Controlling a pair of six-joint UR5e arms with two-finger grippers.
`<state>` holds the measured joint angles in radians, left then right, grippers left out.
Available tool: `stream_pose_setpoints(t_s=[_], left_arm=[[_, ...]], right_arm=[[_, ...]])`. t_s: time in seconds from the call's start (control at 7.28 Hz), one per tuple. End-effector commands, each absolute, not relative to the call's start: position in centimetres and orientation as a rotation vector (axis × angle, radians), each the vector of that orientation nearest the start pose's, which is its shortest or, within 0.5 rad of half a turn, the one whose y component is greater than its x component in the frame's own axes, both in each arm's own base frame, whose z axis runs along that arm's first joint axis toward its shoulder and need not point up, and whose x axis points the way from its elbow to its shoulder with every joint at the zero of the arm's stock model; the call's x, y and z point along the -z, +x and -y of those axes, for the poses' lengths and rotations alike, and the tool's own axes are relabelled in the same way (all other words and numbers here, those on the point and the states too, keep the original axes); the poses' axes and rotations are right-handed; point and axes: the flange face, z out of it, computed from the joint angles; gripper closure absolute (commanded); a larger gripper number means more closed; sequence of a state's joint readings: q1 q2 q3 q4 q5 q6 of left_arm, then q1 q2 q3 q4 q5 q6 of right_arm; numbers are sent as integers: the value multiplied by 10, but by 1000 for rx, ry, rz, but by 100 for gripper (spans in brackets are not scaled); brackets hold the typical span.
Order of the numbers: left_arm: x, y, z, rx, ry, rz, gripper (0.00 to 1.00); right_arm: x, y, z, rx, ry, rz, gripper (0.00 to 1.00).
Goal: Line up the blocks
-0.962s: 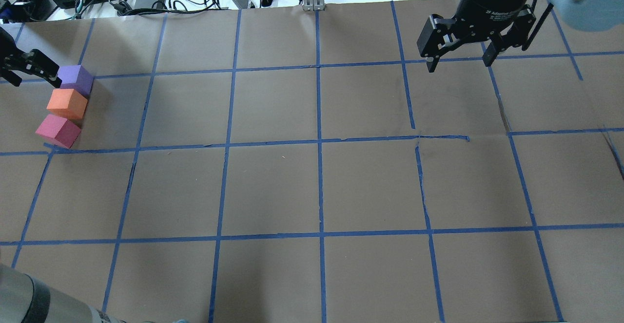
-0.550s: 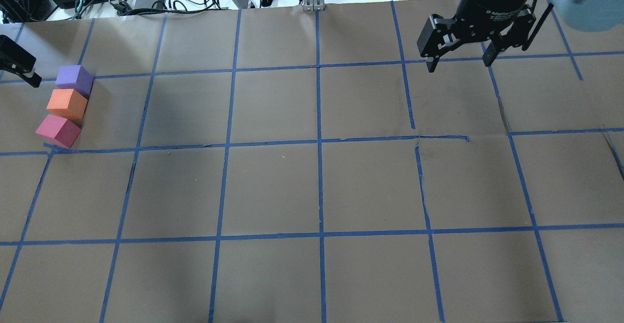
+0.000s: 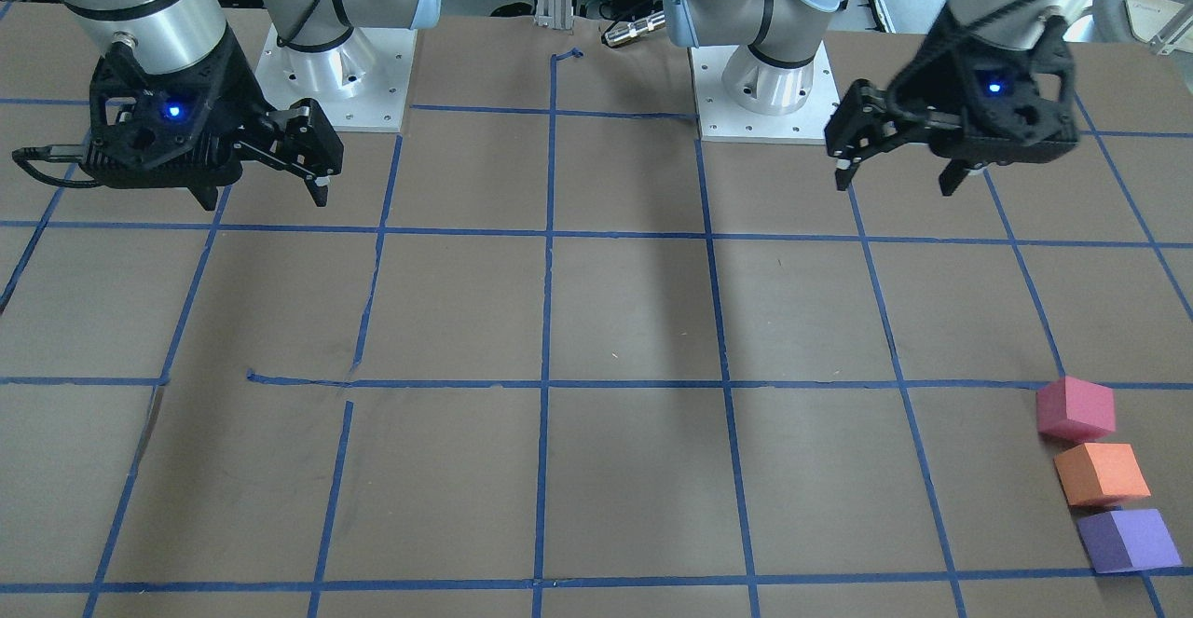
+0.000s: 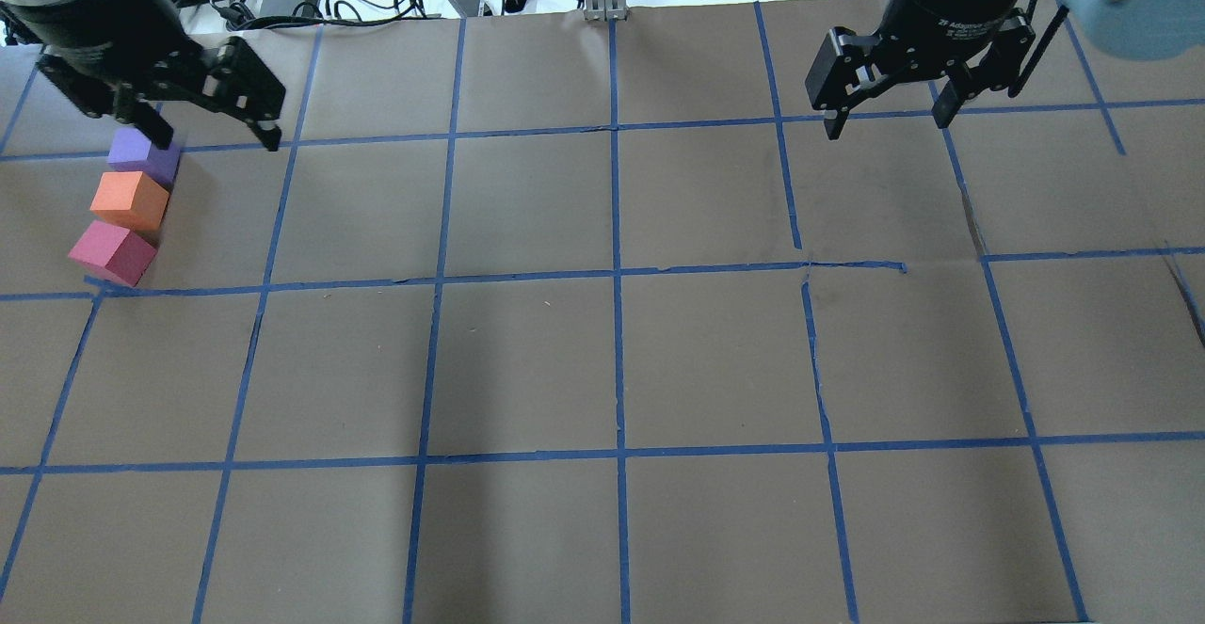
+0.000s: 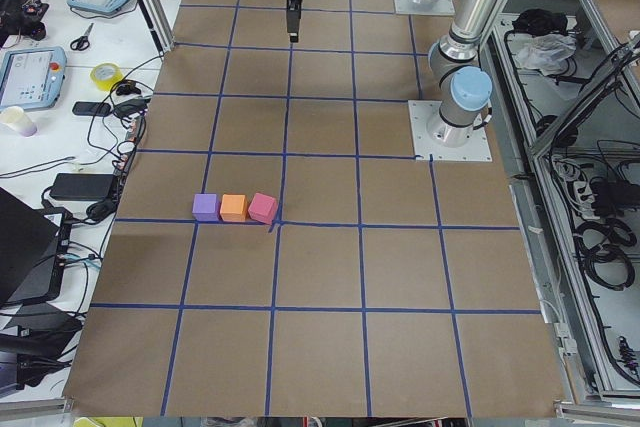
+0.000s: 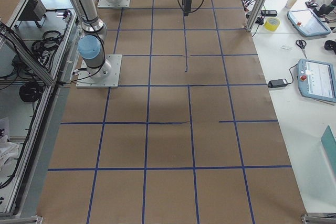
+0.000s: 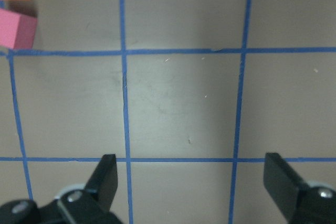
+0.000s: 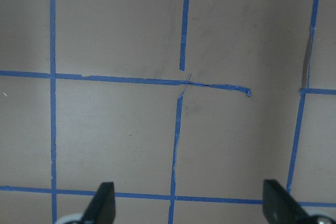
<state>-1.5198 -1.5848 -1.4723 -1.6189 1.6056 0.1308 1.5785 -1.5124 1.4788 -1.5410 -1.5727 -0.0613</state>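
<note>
Left hand (image 4: 216, 139) hangs above the table (image 4: 602, 360), fingers spread wide, nothing held. Purple block (image 4: 141, 155), orange block (image 4: 130, 200) and pinkish-red block (image 4: 111, 252) lie in one row near the table's left edge. In my left wrist view only the orange and pinkish-red blocks show, at the upper-left corner, clear of the fingers. Right hand (image 4: 887, 125) is also wide open and empty, well apart.

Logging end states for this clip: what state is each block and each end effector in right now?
Left end effector: open, empty, raised above the table.
Right end effector: open, empty, raised.
Purple block: on table, ungrasped, one end of row.
Orange block: on table, ungrasped, middle of row.
Pinkish-red block: on table, ungrasped, other end.
</note>
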Motion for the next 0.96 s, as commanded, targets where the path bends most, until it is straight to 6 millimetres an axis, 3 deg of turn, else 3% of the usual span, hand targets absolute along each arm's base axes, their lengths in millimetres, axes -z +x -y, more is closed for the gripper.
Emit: stream_pose_setpoints(t_s=[0.0, 0.27, 0.82], left_arm=[[-514, -195, 495, 97, 145, -3111, 0], [-514, -214, 490, 89, 68, -3185, 0], [-523, -207, 482, 113, 43, -3174, 0]], right_arm=[[-501, 137, 516, 5, -109, -3144, 0], [-500, 137, 516, 2, -109, -3144, 0], [-501, 137, 516, 7, -108, -3141, 0]])
